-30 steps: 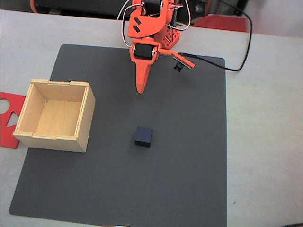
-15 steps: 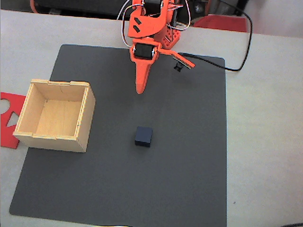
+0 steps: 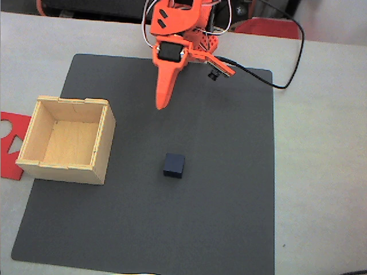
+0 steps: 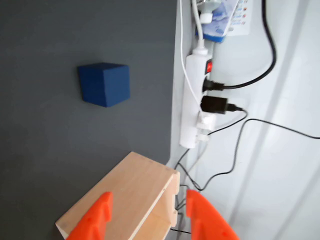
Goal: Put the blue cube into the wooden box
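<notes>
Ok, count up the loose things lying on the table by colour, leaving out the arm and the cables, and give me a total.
Dark blue: 1, the cube
Pale wood: 1, the box
Dark grey: 1, the mat
Red: 1, the sheet with cut-out shapes
White: 1, the power strip
Total: at least 5

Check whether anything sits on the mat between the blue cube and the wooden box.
Nothing visible does. In the fixed view, only bare dark mat lies between the blue cube and the wooden box.
</notes>
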Robot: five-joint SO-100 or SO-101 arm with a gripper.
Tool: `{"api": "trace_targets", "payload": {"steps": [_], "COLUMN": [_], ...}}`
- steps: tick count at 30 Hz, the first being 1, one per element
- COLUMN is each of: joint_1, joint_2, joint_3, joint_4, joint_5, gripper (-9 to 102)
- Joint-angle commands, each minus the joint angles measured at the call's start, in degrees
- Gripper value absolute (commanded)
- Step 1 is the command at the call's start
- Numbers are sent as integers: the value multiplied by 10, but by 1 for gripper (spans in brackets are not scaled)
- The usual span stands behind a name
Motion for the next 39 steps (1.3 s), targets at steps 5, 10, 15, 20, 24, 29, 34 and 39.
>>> {"api": "trace_targets", "payload": {"steps": [5, 10, 15, 20, 24, 29, 34, 39], "joint_1": [-19, -39, -72, -91, -77, -42, -4, -8], "joint_2": [-473, -609, -712, -783, -797, -831, -860, -916], "joint_3": [-439, -566, -620, -638, -650, -727, -763, -763], "joint_4": [142, 190, 227, 282, 308, 359, 368, 351], "joint_5": [-4, -25, -29, -17, -12, -26, -53, -62], "gripper": [27, 30, 31, 32, 32, 32, 31, 32]}}
